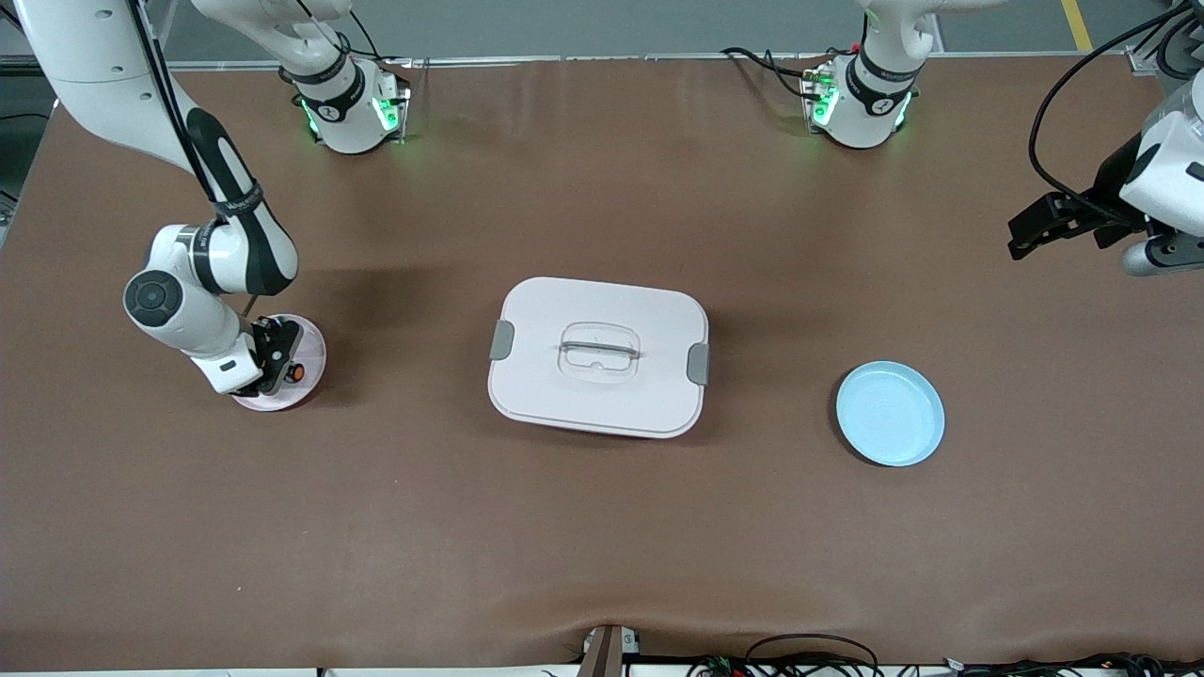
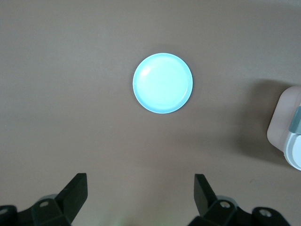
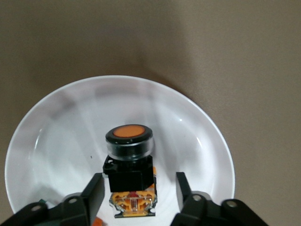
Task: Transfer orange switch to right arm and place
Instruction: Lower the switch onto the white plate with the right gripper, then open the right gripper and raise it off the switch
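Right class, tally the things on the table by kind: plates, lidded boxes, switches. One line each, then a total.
Plates: 2, pink plate and blue plate
Lidded boxes: 1, white box
Switches: 1, orange switch
Total: 4

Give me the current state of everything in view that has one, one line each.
orange switch: lying in the white plate, between the right gripper's fingers, not clamped.
white plate: holds the switch.
right gripper: open, low over the white plate.
left gripper: open, empty, waiting above the table.
blue plate: empty.
lidded box: lid on.
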`<state>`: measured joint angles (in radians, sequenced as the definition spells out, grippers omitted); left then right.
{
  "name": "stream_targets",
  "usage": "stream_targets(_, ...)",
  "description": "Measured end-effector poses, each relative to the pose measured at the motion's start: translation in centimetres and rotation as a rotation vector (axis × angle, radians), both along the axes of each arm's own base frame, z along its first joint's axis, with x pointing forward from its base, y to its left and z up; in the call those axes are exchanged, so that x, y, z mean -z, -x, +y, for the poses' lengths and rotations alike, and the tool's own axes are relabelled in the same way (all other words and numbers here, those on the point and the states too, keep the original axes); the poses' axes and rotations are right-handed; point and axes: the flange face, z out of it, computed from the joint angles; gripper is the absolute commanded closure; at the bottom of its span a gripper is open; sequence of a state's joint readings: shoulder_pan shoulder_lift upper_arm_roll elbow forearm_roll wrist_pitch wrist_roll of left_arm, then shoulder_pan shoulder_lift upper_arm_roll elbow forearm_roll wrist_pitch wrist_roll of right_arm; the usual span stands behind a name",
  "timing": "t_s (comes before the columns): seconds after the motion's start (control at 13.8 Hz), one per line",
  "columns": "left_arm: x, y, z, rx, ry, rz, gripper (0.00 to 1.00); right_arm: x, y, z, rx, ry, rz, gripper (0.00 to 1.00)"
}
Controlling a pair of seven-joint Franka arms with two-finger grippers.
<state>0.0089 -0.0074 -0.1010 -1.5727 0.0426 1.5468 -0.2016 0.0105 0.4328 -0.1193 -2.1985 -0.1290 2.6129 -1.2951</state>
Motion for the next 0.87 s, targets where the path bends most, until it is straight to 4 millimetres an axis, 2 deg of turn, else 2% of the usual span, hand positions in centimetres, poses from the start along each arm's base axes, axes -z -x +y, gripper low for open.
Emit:
stream_targets(0.22,0.0,0.0,-0.2,0.004,0.0,0.0,0.0,-1.0,-0.6,-0.2,0.011,0.0,0.006,0.0)
stream_targets(0.36,0.0,0.0,-0.3,0.007,0.0,0.0,0.0,-2.5,-0.8,-0.2,0.078,0.002,0.038,0.0)
stream_targets(0.65,0.0,0.1,-0.4,0.01,0.0,0.002,0.0,-5.9,-0.7,0.4,0.358,0.016,0.033,0.0)
stream_targets(0.87,0.1,0.1,-0.6,0.015,-0.001,0.01,0.0,-6.7,-0.7,0.9,0.641,0.031,0.0,0.0)
